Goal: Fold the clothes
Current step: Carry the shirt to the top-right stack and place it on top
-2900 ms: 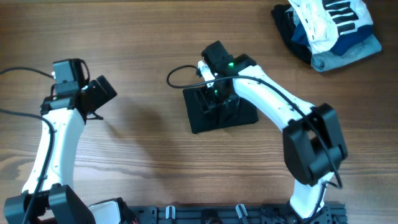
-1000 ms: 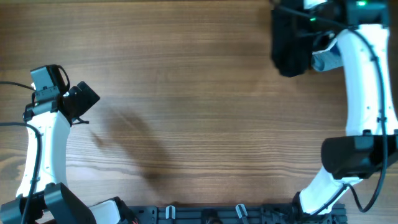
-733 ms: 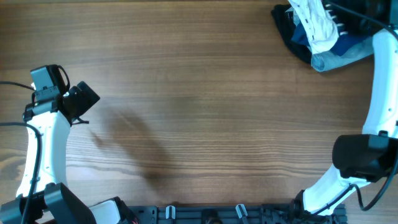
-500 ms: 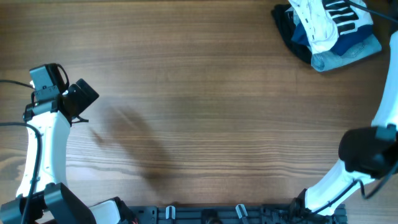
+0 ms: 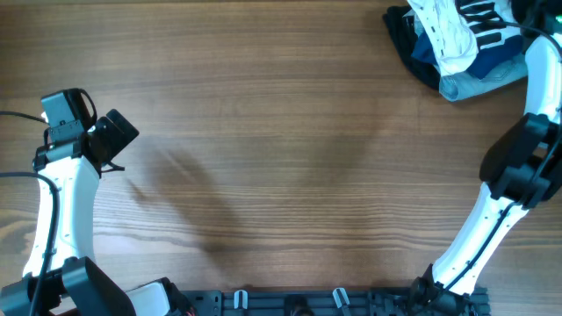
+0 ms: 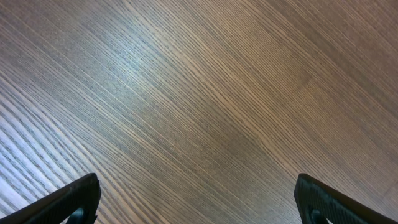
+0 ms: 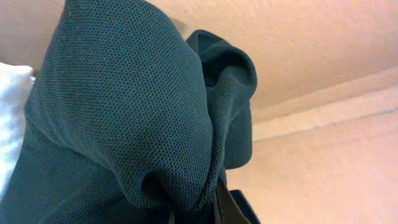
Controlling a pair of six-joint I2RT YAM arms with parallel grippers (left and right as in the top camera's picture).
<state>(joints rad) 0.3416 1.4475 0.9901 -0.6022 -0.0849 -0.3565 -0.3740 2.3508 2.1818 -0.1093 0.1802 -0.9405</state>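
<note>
The black garment [image 7: 124, 112] hangs bunched right up against the right claw. It hides the fingers, so I cannot tell if the claw pinches it. The left claw [image 6: 196, 196] is spread wide over the bare surface [image 6: 199, 93], far from the cloth, with nothing in it.

I think the job now is to lay the cloth down neatly. To do that well, the right claw should go low and slow, so the cloth lands flat and does not flop open.

I count two black garments, one white striped garment [image 5: 457, 31], one light-blue denim piece [image 5: 492, 75] and two claws.
</note>
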